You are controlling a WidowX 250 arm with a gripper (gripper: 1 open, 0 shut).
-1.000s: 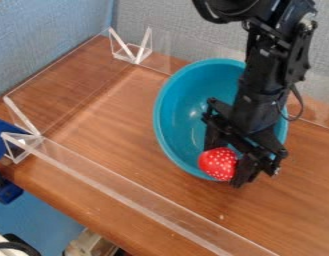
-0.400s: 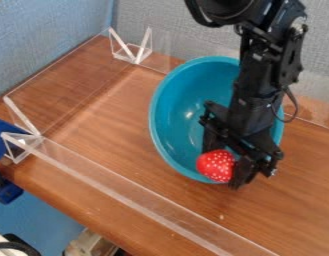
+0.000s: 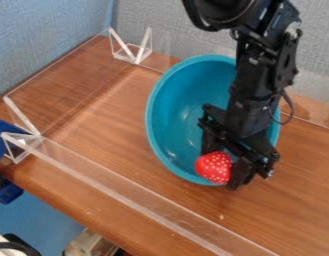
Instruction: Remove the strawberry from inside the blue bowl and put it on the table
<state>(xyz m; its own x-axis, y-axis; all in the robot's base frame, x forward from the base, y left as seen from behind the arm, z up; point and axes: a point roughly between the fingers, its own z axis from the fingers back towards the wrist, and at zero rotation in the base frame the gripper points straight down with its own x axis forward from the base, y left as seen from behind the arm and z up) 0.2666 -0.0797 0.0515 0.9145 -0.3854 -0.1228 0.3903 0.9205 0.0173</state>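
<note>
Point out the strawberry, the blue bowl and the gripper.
strawberry [image 3: 215,166], camera view, on its red body.
blue bowl [image 3: 191,95], camera view, on its bare inner wall.
gripper [image 3: 234,169], camera view, between its fingertips, shut on the strawberry.

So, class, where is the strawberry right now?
In the camera view, the strawberry sits low and right of centre, inside the blue bowl near its front rim, in the shut gripper.

Small glossy red strawberry [image 3: 215,167] sits low inside big teal-blue bowl [image 3: 180,100], at its near wall by the rim, bowl tipped w/ opening toward camera, on reddish-brown wood-grain table [image 3: 87,100] w/ clear acrylic edges.
</note>
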